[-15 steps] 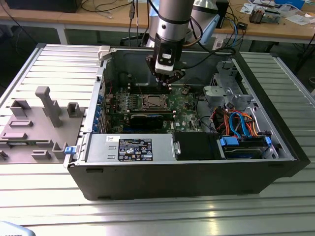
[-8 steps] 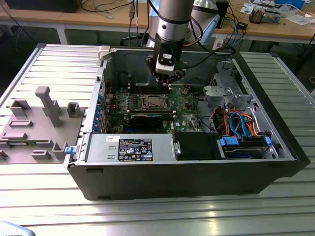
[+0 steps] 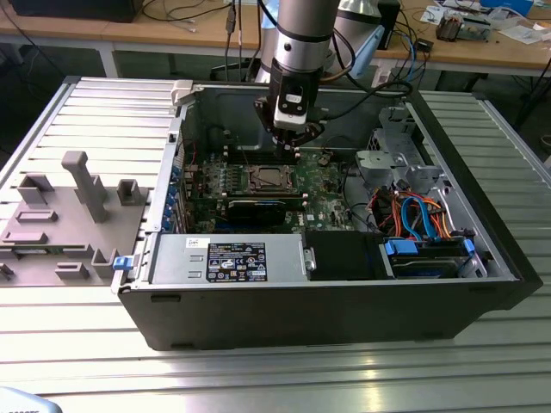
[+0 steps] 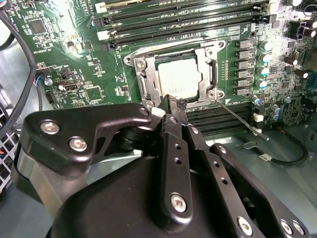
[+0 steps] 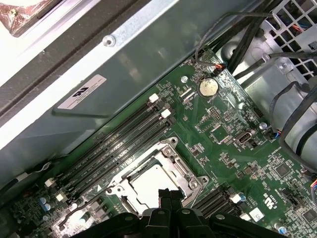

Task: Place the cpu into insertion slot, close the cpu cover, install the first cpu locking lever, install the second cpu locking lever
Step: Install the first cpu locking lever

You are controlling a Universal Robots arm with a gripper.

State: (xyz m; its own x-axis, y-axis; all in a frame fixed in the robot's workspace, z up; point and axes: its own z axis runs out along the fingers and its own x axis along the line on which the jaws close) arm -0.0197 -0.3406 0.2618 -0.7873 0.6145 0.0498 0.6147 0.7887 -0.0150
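The cpu (image 4: 179, 79) lies flat in the insertion slot (image 3: 266, 179) on the green board, its silver-grey top showing. The cpu cover (image 4: 146, 82) is a silvery frame that rests down around the chip. A thin lever rod (image 4: 238, 117) juts out from one corner of the socket, away from the frame. My gripper (image 4: 177, 103) hangs just above the socket's edge with its black fingers together and nothing between them. In the first wrist view the gripper (image 5: 167, 193) sits right beside the cpu (image 5: 151, 186). In the exterior view the gripper (image 3: 295, 151) is inside the open case, above the socket.
Long black memory slots (image 4: 188, 20) run on both sides of the socket. A black card (image 3: 258, 209) and the power supply (image 3: 228, 258) lie nearer the camera. Cables and a drive cage (image 3: 413, 215) fill the exterior view's right. A grey fixture (image 3: 77, 189) stands outside the case.
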